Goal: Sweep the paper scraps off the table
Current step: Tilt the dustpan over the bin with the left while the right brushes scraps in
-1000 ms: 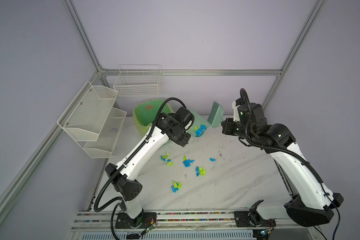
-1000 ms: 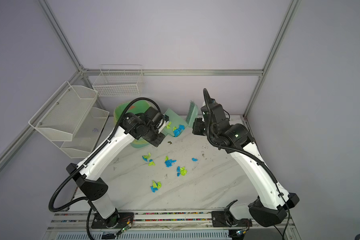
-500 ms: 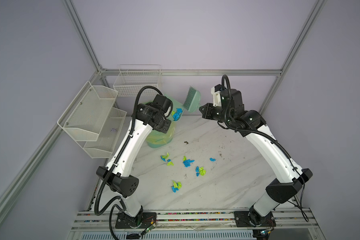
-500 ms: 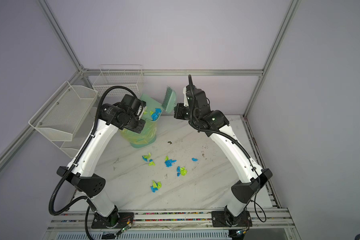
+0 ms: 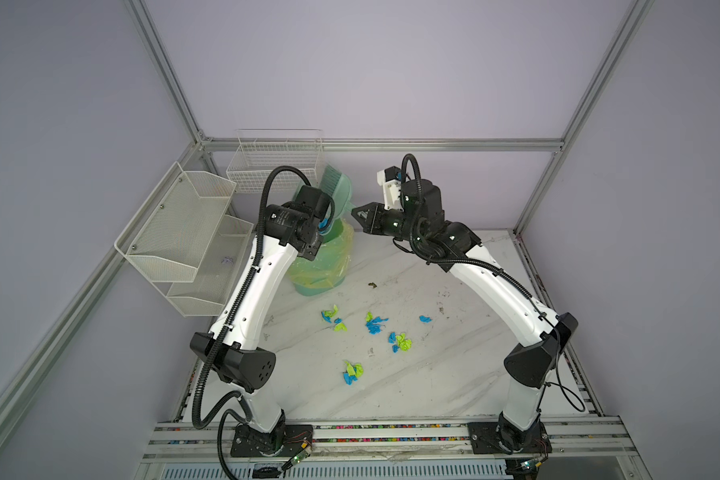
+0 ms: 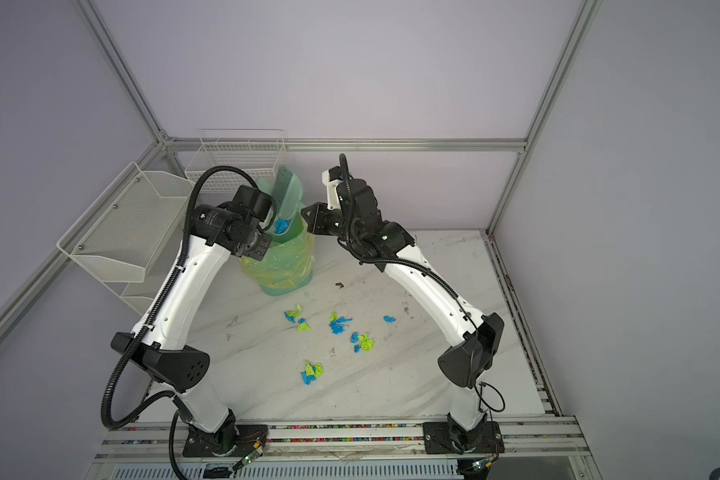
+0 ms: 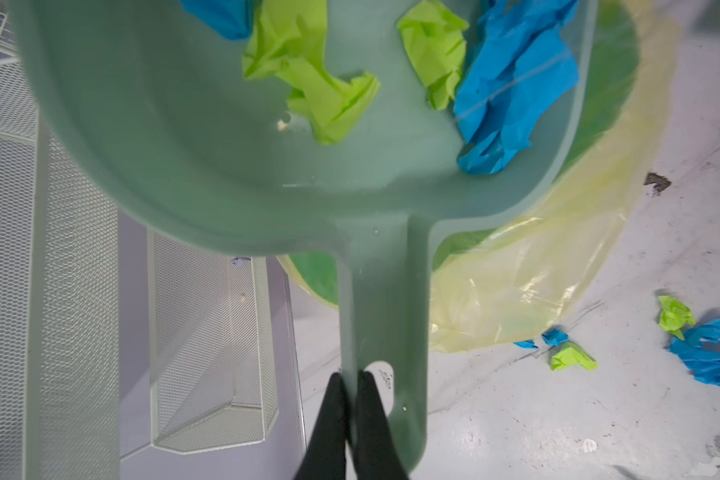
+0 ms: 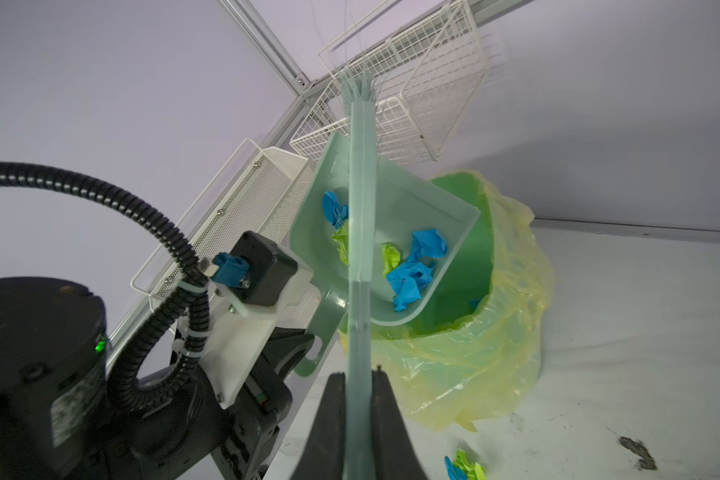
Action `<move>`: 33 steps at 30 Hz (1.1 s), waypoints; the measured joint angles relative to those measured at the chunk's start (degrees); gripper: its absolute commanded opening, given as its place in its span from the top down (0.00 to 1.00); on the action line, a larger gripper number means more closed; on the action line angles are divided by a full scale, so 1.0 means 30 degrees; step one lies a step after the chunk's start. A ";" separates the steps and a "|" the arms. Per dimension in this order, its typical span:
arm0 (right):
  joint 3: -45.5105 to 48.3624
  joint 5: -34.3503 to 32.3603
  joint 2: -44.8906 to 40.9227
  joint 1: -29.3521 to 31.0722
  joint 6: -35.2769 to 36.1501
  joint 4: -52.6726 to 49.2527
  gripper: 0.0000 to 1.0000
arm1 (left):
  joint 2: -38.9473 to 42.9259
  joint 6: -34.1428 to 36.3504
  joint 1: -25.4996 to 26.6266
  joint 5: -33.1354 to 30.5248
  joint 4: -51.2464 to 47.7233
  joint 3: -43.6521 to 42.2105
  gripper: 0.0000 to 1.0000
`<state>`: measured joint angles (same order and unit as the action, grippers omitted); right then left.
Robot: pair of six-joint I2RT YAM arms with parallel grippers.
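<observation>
Racks [image 5: 184,232] of white wire hang at the far left and have no part in the job. Next to them, the left end effector [image 7: 350,376] is pinched tight on the handle of the green dustpan [image 7: 225,166]. The dustpan is held up and tipped over the green bin [image 5: 321,266] with the yellow bag. Some paper scraps [image 7: 321,95], blue and yellow-green, sit in the pan and have not dropped into the bin yet. The right end effector [image 8: 358,378] is clamped on the brush [image 8: 360,249], which is held up across the open pan. I cannot tell if it touches the paper. So one load looks nearly done. More of the scraps lie in small heaps on the counter [image 5: 412,386] in front of the bin. They need sweeping and tipping out too, so I think a good part of the job is left.
</observation>
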<state>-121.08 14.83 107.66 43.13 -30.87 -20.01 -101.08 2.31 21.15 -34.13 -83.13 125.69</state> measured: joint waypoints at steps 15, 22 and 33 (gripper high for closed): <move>-0.2594 0.1596 0.4044 0.0430 -0.1894 0.3140 1.00 | -0.0146 0.1443 -0.0634 -0.4080 0.1479 -0.1464 1.00; -0.3628 0.0306 0.5450 0.0430 -0.1304 0.0984 1.00 | -0.0146 0.1625 -0.0729 -0.4204 0.1617 -0.1698 1.00; -0.3053 -0.3198 0.5275 0.0430 -0.0364 -0.1180 1.00 | -0.0131 0.1960 -0.1064 -0.4044 0.1836 -0.2288 1.00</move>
<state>-130.23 5.23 123.48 44.42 -31.97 -23.55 -101.47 8.19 17.96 -46.26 -77.62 118.83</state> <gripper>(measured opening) 0.108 0.049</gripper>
